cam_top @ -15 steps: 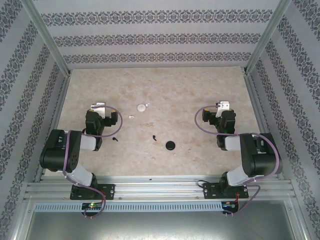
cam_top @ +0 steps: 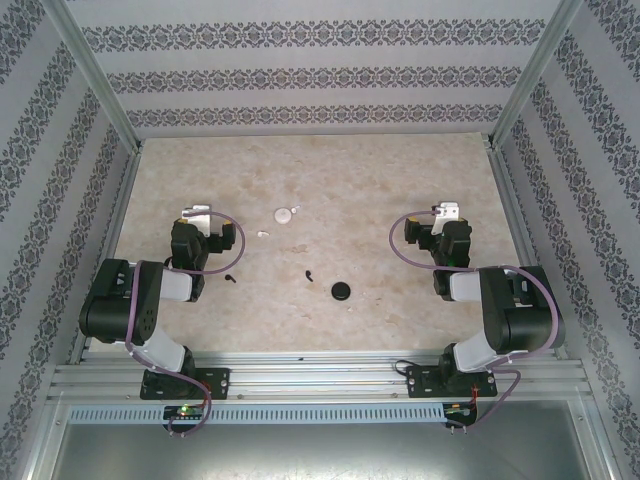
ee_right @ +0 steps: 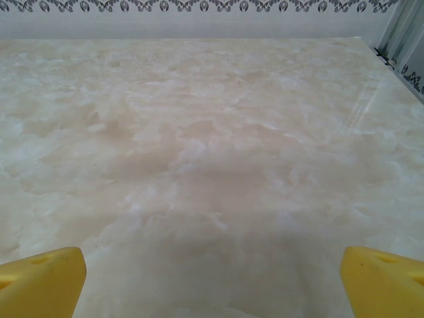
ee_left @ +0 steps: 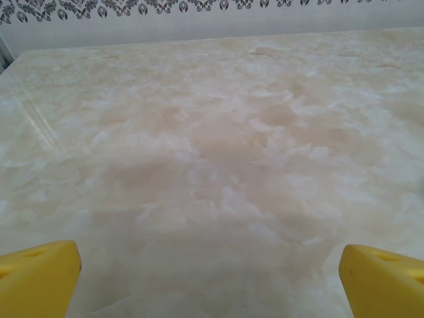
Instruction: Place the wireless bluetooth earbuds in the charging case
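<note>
Two black earbuds lie on the marble table, one [cam_top: 230, 278] by the left arm and one [cam_top: 309, 274] near the middle. A tiny white earbud [cam_top: 263, 234] lies farther back. A black round charging case [cam_top: 342, 291] sits right of the middle black bud, and a white round case [cam_top: 285, 214] sits behind. My left gripper [cam_top: 197, 215] rests at the left, open, its yellow fingertips [ee_left: 36, 278] wide apart over bare table. My right gripper [cam_top: 445, 213] rests at the right, also open, with yellow fingertips [ee_right: 384, 278] spread and nothing between them.
Patterned walls and metal posts [cam_top: 100, 90] enclose the table on three sides. The aluminium rail [cam_top: 320, 380] holding both arm bases runs along the near edge. Bare marble [cam_top: 360, 180] stretches behind the objects and between the two grippers.
</note>
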### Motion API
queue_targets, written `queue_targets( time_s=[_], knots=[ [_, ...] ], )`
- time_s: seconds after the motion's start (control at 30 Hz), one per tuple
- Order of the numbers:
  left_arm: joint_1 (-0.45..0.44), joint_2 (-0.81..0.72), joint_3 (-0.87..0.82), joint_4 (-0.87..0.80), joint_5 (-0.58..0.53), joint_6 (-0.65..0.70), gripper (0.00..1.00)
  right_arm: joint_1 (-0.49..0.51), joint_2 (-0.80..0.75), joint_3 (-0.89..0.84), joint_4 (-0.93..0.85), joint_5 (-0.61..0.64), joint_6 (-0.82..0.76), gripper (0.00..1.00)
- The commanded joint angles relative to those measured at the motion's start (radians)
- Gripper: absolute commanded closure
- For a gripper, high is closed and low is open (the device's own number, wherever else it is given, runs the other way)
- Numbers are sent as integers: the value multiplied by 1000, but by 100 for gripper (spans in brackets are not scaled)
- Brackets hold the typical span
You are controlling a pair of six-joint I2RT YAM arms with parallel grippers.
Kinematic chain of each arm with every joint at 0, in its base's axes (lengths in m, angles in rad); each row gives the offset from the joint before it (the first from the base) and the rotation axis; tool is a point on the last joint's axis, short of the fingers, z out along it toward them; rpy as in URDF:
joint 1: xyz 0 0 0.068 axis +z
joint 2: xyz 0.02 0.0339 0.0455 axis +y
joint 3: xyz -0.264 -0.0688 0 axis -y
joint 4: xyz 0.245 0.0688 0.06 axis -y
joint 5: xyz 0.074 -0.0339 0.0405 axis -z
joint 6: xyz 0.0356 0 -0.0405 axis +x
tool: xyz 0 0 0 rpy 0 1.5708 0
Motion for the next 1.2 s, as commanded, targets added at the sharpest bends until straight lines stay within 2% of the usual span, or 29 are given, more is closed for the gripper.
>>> queue_targets(
  time_s=[0.0, 1.03, 1.17],
  knots=[
    [5, -7, -1, -16, 15, -4, 0, 3, -7, 14, 19, -3, -2, 2],
    [7, -8, 6, -34, 5, -14, 0, 4, -9, 15, 18, -8, -2, 2],
    [7, -46, -4, -38, -55, -37, 0, 14, -52, 39, -64, -35, -25, 2]
  ],
)
